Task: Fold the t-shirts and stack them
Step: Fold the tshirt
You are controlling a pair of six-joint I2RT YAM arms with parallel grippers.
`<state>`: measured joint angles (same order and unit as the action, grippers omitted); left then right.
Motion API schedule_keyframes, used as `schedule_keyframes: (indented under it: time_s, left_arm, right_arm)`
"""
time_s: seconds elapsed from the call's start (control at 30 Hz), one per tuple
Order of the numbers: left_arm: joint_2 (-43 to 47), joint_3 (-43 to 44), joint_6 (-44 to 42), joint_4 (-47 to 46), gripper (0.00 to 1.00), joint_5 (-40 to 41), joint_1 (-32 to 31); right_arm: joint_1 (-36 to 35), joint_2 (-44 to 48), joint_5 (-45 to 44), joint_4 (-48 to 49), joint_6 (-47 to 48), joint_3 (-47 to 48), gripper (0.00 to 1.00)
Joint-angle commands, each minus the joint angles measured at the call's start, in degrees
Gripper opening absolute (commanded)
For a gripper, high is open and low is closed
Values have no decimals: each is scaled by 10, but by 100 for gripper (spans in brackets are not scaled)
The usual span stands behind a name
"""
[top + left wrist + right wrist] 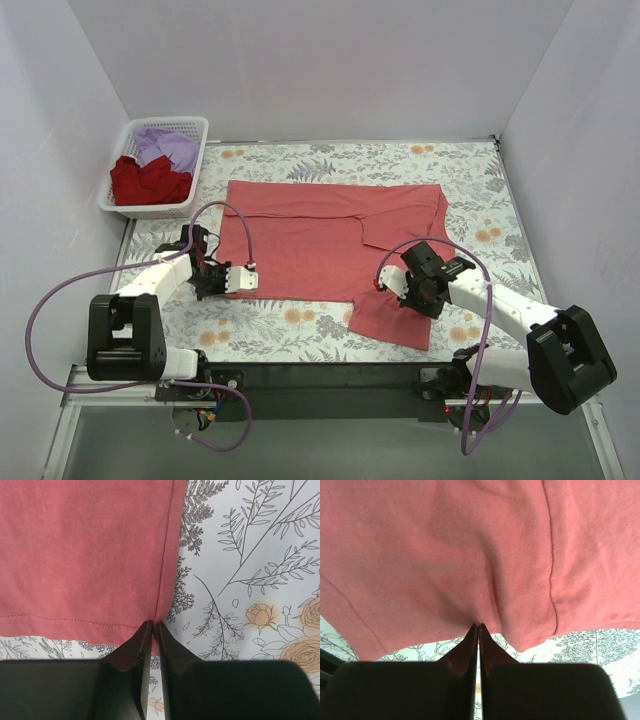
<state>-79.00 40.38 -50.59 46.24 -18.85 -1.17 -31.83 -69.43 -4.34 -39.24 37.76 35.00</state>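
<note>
There are three t-shirts: one coral-red t-shirt (320,240) spread across the middle of the worktop, plus one darker red t-shirt (148,182) and one lavender t-shirt (170,148), both in the single white basket (147,209) at the far left corner. One floral cloth (470,180) covers the worktop. Two grippers reach in from the near edge, the left gripper (247,278) and the right gripper (383,282).

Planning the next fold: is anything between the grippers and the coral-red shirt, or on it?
Nothing visible does. The left gripper is closing on a hem corner of the coral-red t-shirt, the right gripper is shut on its near right part. The white basket sits apart, far left.
</note>
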Motion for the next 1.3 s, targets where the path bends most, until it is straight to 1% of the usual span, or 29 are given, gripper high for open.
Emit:
schedule_keyframes:
  time_s: [0.0,0.1,0.2,0.23,0.3,0.37,0.4,0.53,0.6,0.67,0.83,0.93,1.13,1.27]
  left_arm:
    - [16,-32,-17,8,8,13,-1]
    - [31,-33,-17,22,0,3,-1]
    - [39,-21,-7,42,0,-9,-1]
    - [40,-7,-7,65,0,-12,0]
    - [43,13,-7,90,0,-24,7]
    - [47,42,-11,120,0,-33,11]
    - [49,50,-13,126,0,-40,30]
    - [39,91,-7,145,0,-56,39]
    - [25,116,2,146,0,-63,42]
    - [9,137,17,141,0,-76,43]
    - [-20,165,44,124,0,-103,45]
    - [-32,180,58,108,0,-109,49]
    - [-83,232,77,103,0,-132,69]
    - [-101,246,84,83,0,-136,76]
  right_arm:
    - [3,16,19,-31,7,17,1]
    - [3,25,37,-51,11,25,1]
    - [3,29,39,-62,15,29,1]
    - [4,32,39,-74,17,32,1]
    - [15,36,74,-92,21,51,1]
    - [23,46,81,-112,35,63,1]
    - [26,47,77,-117,41,73,1]
    - [29,50,46,-112,83,100,1]
    - [34,46,22,-109,106,115,1]
    - [39,29,18,-108,122,139,1]
    - [77,-18,16,-102,159,192,1]
    - [88,-46,16,-101,178,222,1]
    - [112,-102,16,-98,216,284,1]
    - [134,-140,22,-94,230,322,1]
